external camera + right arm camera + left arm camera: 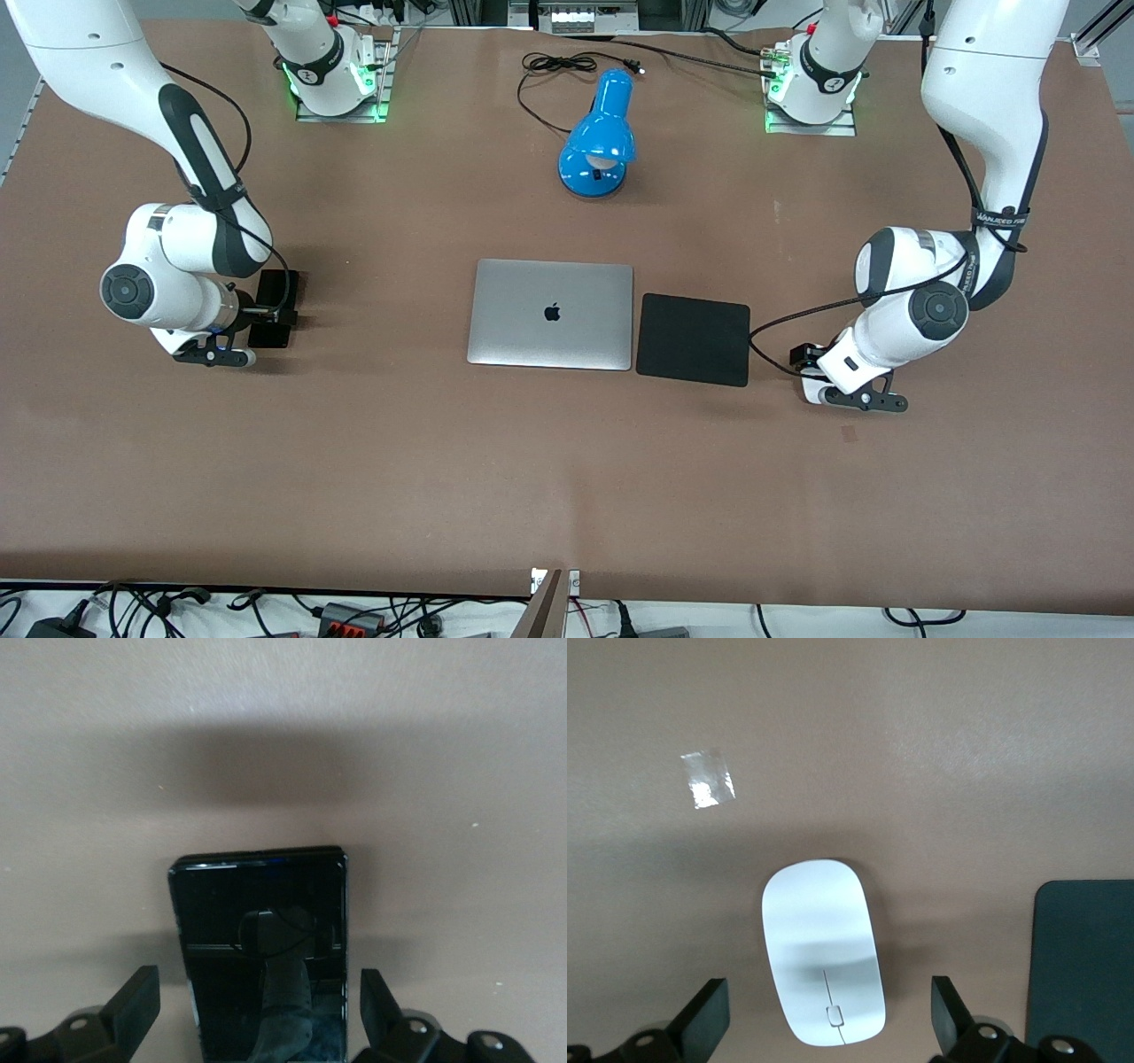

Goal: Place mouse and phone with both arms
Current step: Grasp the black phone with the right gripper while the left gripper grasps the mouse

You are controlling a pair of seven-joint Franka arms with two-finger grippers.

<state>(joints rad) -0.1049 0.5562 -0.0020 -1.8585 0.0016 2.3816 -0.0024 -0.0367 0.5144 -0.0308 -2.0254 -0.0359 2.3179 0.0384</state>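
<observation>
The white mouse (824,952) lies on the brown table beside the black mouse pad (1085,966). My left gripper (826,1010) is open low over it, one finger on each side of the mouse's scroll end, neither touching. In the front view the left gripper (808,361) hides the mouse. The black phone (257,930) lies flat on the table. My right gripper (257,1001) is open, its fingers straddling one end of the phone with gaps on both sides. The phone (276,288) and the right gripper (266,321) also show in the front view.
A closed silver laptop (551,314) lies mid-table with the mouse pad (694,338) beside it, toward the left arm's end. A blue desk lamp (599,137) with its cable stands near the bases. A patch of tape (707,780) is on the table near the mouse.
</observation>
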